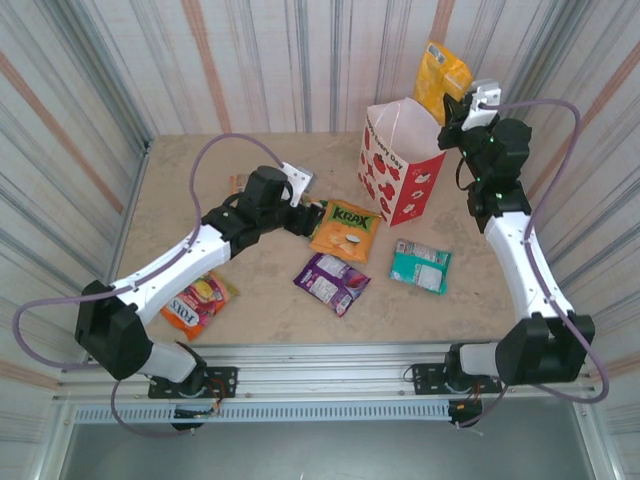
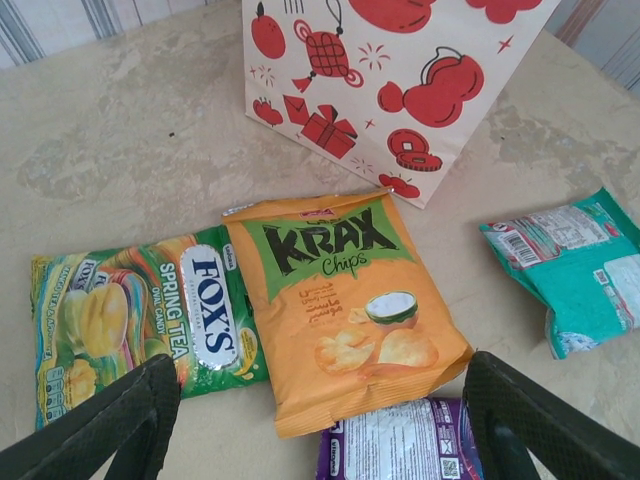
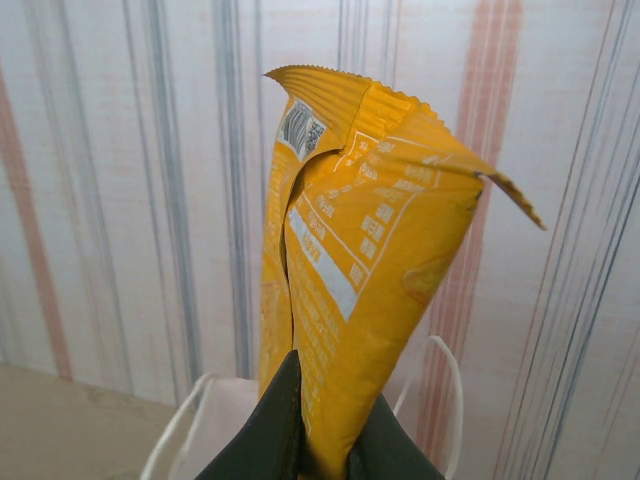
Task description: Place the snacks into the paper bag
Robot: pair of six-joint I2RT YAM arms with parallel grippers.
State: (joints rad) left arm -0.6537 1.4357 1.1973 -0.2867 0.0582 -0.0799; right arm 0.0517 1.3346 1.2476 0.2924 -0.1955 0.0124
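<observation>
The bag stands upright at the back of the table, right of centre, its mouth open upward. The right gripper hangs just beside and above the bag's right rim, pressed together on the lower end of a yellow packet, which stands up from the fingers against the striped wall. In the right wrist view the right gripper pinches the yellow packet, and the bag's white handles show just behind and below it.

The left gripper hangs well above the table to the left of the bag. In the left wrist view the left gripper is spread wide and holds nothing, its fingers either side of the near end of the Krax packet. The Krax packet lies flat, near the bag's front. Its left edge overlaps a green Fox's packet. The purple packet lies just nearer than the Krax one, between the arms. The teal packet lies in front of the bag, apart from the rest. A red Fox's packet lies at the near left, partly under the left arm.
</observation>
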